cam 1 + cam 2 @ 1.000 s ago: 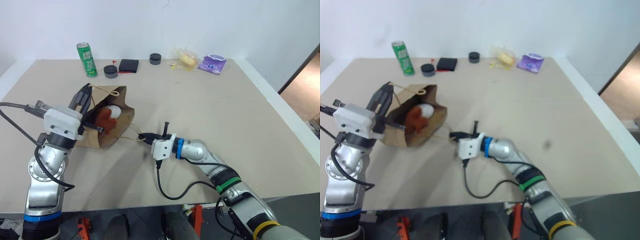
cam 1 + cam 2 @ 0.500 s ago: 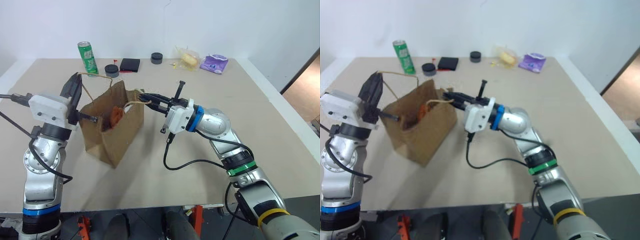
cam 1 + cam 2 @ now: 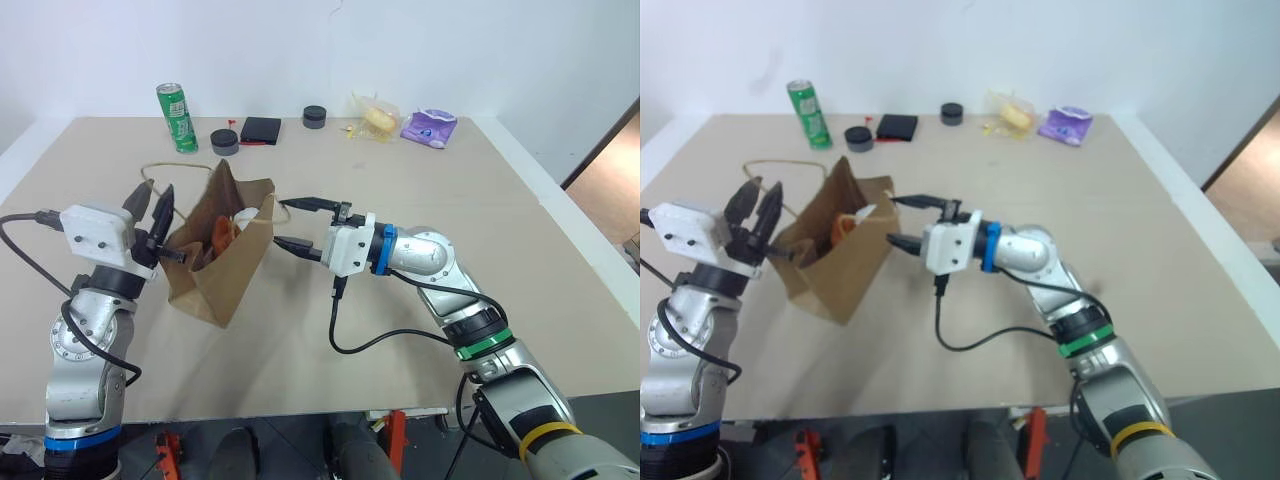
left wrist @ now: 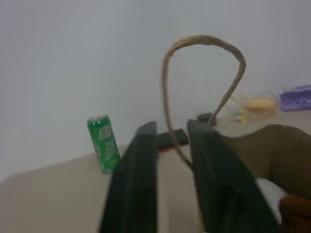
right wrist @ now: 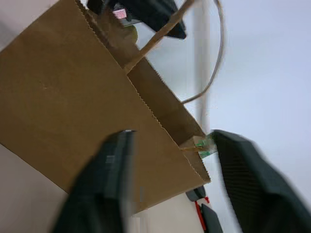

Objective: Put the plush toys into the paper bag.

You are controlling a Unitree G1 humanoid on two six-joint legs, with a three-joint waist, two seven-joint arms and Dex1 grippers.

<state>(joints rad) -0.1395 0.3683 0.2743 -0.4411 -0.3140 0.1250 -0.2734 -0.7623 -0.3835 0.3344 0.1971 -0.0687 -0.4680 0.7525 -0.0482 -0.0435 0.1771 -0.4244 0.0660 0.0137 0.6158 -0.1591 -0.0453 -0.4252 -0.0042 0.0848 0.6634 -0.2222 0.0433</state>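
Currently the paper bag [image 3: 222,262] stands on the surface [image 3: 420,200], plush toys [image 3: 224,230] inside. Both the left claw [image 3: 155,203] and the right claw [image 3: 288,223] are parted, gripping nothing.

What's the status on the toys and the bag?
Both tools open: left and right flank the paper bag. Bag upright on the table, brown toy and white toy inside. Nothing in the way.

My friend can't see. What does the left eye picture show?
A brown paper bag stands on a table with two plush toys inside. The left gripper and right gripper, both open, sit on either side of it.
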